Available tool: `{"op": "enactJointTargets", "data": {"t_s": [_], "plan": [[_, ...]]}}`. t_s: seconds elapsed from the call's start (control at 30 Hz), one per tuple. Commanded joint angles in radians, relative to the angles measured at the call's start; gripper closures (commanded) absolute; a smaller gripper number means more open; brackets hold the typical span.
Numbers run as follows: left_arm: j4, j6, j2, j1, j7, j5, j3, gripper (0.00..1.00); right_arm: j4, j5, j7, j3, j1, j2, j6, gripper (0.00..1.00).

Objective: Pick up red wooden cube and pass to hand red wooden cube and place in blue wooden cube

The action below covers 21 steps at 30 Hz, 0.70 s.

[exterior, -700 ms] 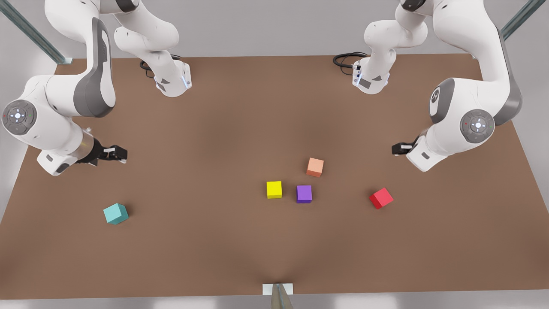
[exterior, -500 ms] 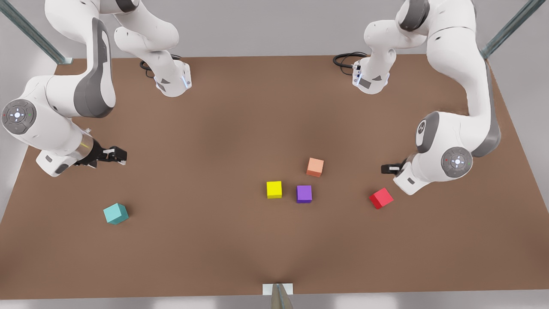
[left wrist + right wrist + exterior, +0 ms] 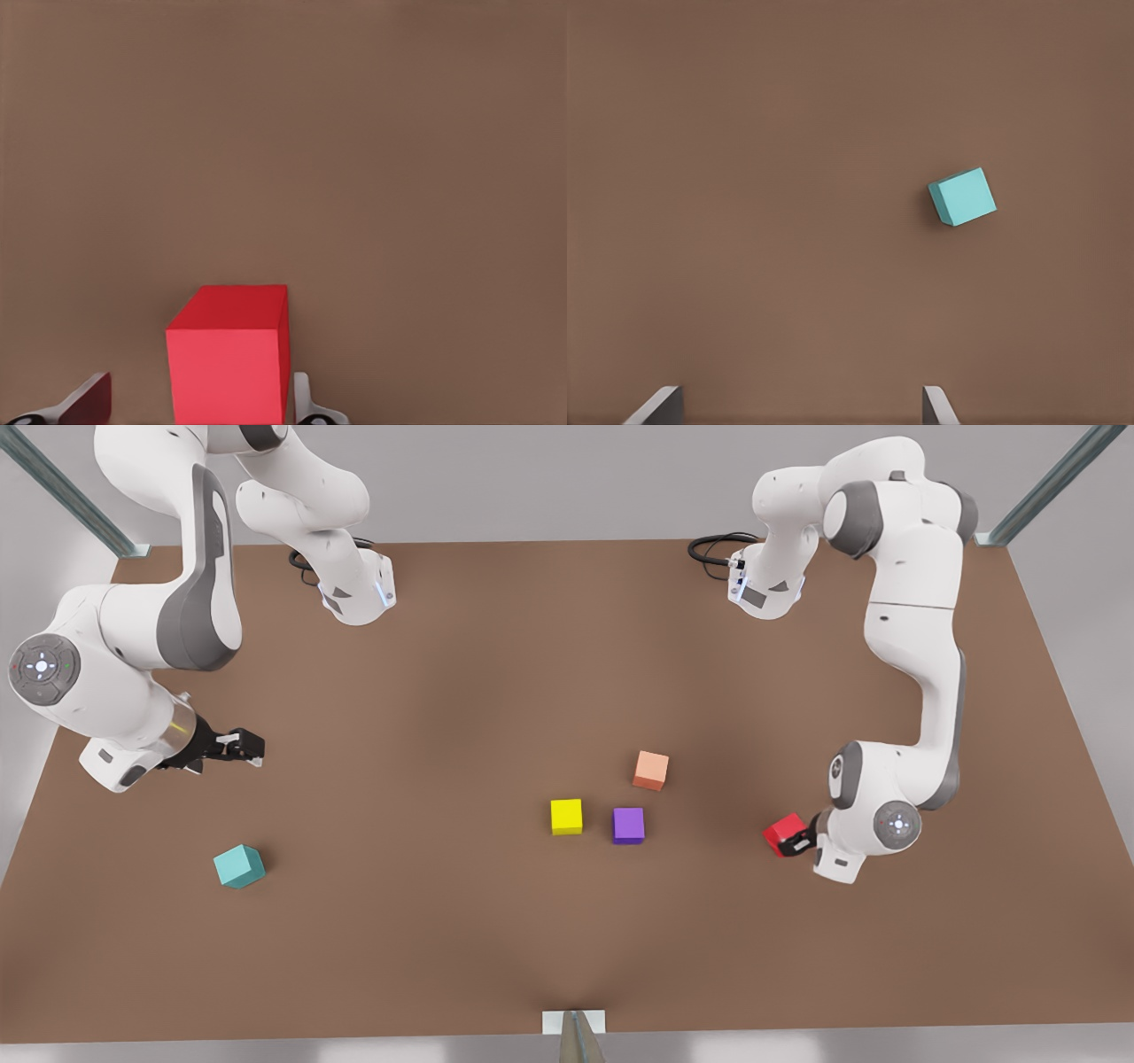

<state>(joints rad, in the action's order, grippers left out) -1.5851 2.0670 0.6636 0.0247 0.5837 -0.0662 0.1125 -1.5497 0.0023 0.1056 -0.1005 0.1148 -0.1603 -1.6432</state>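
The red wooden cube (image 3: pixel 782 833) rests on the brown table at the front view's right. My left gripper (image 3: pixel 795 841) is down at it, open. In the left wrist view the red wooden cube (image 3: pixel 229 363) stands between the two fingertips (image 3: pixel 302 400), close to one and with a gap to the other. The blue wooden cube (image 3: pixel 239 866) is teal and lies at the front view's left. My right gripper (image 3: pixel 248 748) waits open above the table, up and back from it. The right wrist view has the blue wooden cube (image 3: pixel 962 197) ahead of the spread right gripper (image 3: pixel 802 407).
A yellow cube (image 3: pixel 566 816), a purple cube (image 3: pixel 628 825) and a pale orange cube (image 3: pixel 651 770) sit together mid-table. The two arm bases (image 3: pixel 354 593) (image 3: pixel 766 589) stand at the back edge, with a black cable (image 3: pixel 713 549) beside each.
The left arm has swung down and forward, bringing its gripper from above the table to around the red cube. The right arm has barely moved.
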Motion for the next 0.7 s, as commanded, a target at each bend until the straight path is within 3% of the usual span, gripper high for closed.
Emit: {"op": "enactJointTargets", "data": {"t_s": [0.0,0.33,0.67], "plan": [[-0.003,0.085,0.005,0.001,0.389,0.003,-0.002,0.0,0.0,0.001,0.014,0.001,0.0,0.001,0.0,0.0],[-0.027,0.15,0.059,-0.005,0.318,-0.007,0.003,0.0,0.0,-0.001,0.014,0.001,0.0,0.001,0.003,0.0],[-0.038,0.133,0.079,-0.005,-0.108,-0.004,0.006,0.0,-0.007,-0.001,0.016,0.001,0.0,0.001,0.003,0.0]]}}
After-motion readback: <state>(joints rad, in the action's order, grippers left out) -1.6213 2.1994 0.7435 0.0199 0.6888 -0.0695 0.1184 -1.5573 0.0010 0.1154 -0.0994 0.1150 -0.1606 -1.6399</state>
